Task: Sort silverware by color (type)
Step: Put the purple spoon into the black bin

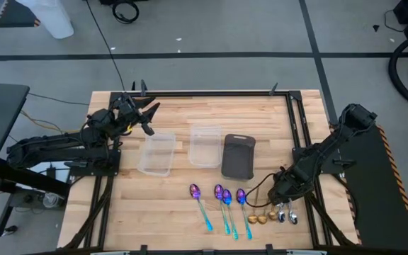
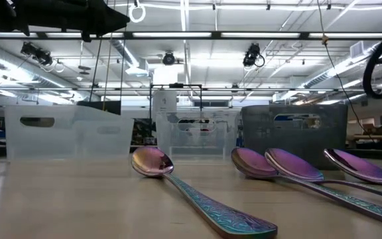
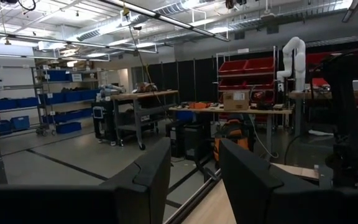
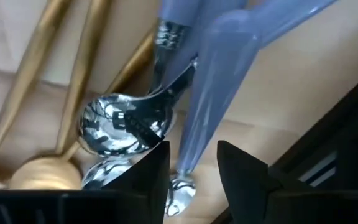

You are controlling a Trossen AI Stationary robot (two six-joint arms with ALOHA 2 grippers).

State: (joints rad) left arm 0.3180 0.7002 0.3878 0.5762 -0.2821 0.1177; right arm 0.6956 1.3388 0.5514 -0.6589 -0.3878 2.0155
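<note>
Several spoons with purple bowls and teal handles (image 1: 225, 202) lie side by side near the table's near edge, and their bowls (image 2: 152, 161) fill the low view. To their right lie gold spoons (image 1: 262, 217) and silver spoons (image 1: 287, 214). My right gripper (image 1: 280, 193) is low over the gold and silver group, open. In its wrist view my right gripper (image 4: 194, 152) has a silver spoon's handle (image 4: 197, 112) between its fingers, with a silver bowl (image 4: 126, 124) and gold spoons (image 4: 42, 171) beside it. My left gripper (image 1: 147, 119) waits open at the far left, facing the room (image 3: 194, 155). My right gripper comes slanting down from the table's right side, and a silver spoon's handle (image 4: 188, 143) runs between its open fingers, close to one finger (image 4: 157, 165). Whether a finger touches the handle, I cannot tell. The spoon lies among the other spoons on the table.
Two clear plastic tubs (image 1: 156, 152) (image 1: 205, 145) and a dark grey tray (image 1: 238, 156) stand in a row at mid-table, behind the spoons. A dark cable (image 1: 257, 195) loops over the wood near my right gripper. Bare wood shows at the near left (image 1: 147, 212).
</note>
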